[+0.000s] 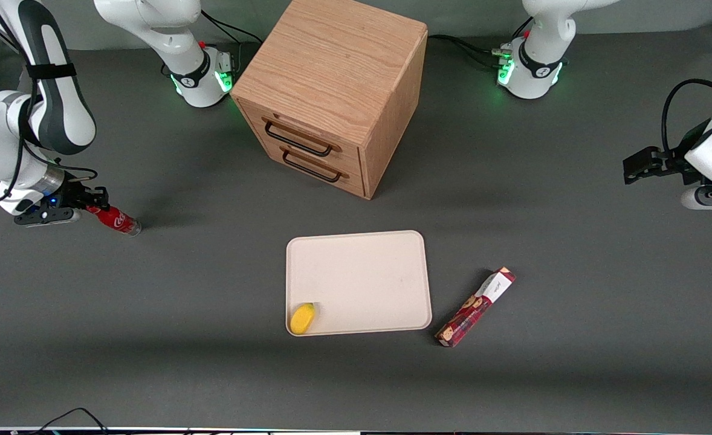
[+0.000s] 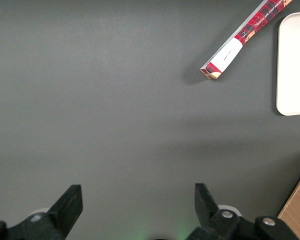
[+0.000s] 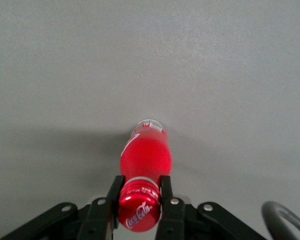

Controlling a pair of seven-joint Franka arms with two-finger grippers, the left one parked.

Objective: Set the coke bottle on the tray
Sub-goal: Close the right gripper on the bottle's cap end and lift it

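Nearest the front camera, lower centre of the front frame: cream tray [image 1: 362, 278] flat on the grey table [image 1: 150, 338], a small yellow object [image 1: 303, 318] sitting in its near corner toward the working arm's end. Just beside the tray toward the parked arm's end lay a long red patterned snack box [image 1: 475, 307], apart from the rim.

Mid-left of the front frame: the gripper [image 1: 93, 207] had its fingers [image 3: 171, 207] closed narrow on the cap end of the coke bottle [image 1: 114, 219]. Bottle upright, clear base at or near the table; could not tell if it was lifted clear. Well apart from the tray.

Top centre: wooden drawer cabinet [image 1: 332, 90], both drawers shut.

Step in hand, as judged: grasp made, carry to tray still to come. To do it well: lift first so the base clears the table, keep the pinch firm since the hold was only at the cap and the body could swing. Aim for bare tray middle, away from the yellow object. Lower until the bottle is supported before letting go; it may roll if laid down.
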